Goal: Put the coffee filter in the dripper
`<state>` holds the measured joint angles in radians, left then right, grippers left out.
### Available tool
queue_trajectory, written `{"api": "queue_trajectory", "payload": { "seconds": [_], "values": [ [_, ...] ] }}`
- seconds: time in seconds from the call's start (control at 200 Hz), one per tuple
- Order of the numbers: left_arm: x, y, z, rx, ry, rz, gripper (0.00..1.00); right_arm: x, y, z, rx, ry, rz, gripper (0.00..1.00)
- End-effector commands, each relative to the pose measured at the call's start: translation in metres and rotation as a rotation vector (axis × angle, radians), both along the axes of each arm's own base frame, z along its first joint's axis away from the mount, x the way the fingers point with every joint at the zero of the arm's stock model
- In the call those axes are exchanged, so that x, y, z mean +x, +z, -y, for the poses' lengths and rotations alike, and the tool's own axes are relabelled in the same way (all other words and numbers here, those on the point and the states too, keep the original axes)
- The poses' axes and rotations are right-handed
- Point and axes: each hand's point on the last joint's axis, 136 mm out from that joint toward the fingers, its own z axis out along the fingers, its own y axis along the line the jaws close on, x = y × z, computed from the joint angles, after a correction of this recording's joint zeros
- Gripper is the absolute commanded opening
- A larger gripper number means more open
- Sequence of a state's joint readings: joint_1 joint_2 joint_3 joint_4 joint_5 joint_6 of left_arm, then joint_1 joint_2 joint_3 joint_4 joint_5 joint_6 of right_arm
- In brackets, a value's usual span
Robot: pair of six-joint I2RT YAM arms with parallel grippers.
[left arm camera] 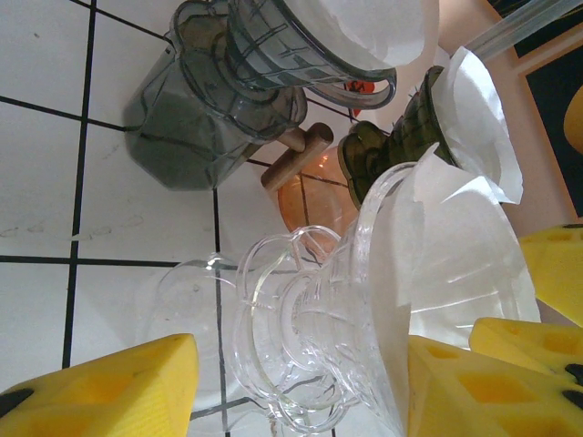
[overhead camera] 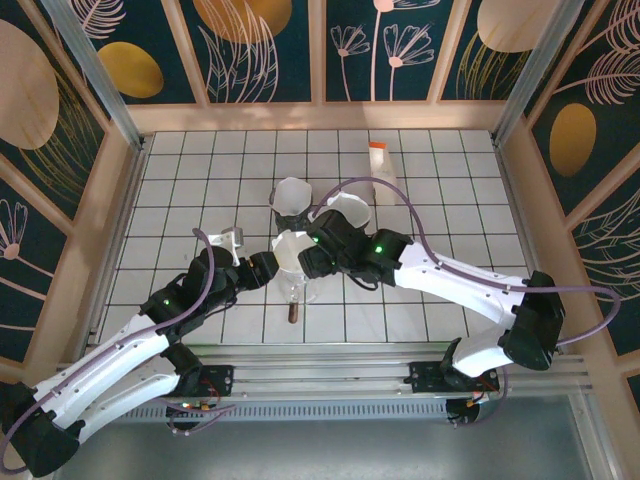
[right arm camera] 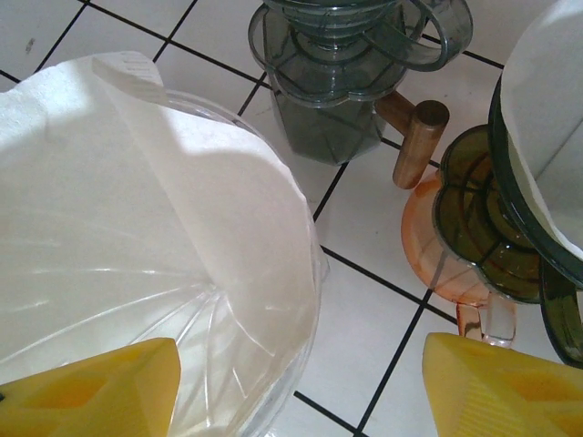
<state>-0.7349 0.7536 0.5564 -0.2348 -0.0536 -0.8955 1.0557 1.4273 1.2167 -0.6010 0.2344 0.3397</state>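
A clear plastic dripper (left arm camera: pixel 310 309) stands on the white tiles at mid-table, and the white paper coffee filter (right arm camera: pixel 137 182) lies inside its cone, one edge rising above the rim (right arm camera: pixel 310 300). My left gripper (left arm camera: pixel 301 391) is part open beside the dripper's rim, on the left. Its right pad (left arm camera: pixel 455 382) is near the cone wall. My right gripper (right arm camera: pixel 301 401) hovers open over the dripper's rim, one fingertip (right arm camera: pixel 91 391) above the filter and the other above bare tile. From the top camera, both grippers (overhead camera: pixel 262 268) (overhead camera: pixel 305 262) meet at the filter (overhead camera: pixel 290 248).
Just behind stand a smoky grey dripper (right arm camera: pixel 337 82) with a wooden handle (right arm camera: pixel 414 137) and an olive-green dripper (right arm camera: pixel 474 228) holding a filter, stacked on an orange one. A white bottle (overhead camera: pixel 381 172) with an orange cap stands farther back. Wooden walls enclose the tiled table.
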Motion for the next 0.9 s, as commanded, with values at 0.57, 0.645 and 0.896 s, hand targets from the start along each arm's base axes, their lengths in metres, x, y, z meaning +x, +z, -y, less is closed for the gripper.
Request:
{"api": "queue_trajectory", "payload": {
  "seconds": [0.57,0.645,0.896],
  "values": [
    [0.000,-0.009,-0.004,0.015,0.013,-0.016,0.59,-0.004,0.019,-0.024,0.007,0.054,0.095,0.72],
    [0.000,-0.009,-0.003,0.016,0.012,-0.016,0.59,0.004,0.028,-0.025,0.008,0.049,0.124,0.72],
    [0.001,-0.009,-0.003,0.015,0.013,-0.013,0.59,0.032,0.034,-0.031,0.015,0.027,0.121,0.72]
  ]
}}
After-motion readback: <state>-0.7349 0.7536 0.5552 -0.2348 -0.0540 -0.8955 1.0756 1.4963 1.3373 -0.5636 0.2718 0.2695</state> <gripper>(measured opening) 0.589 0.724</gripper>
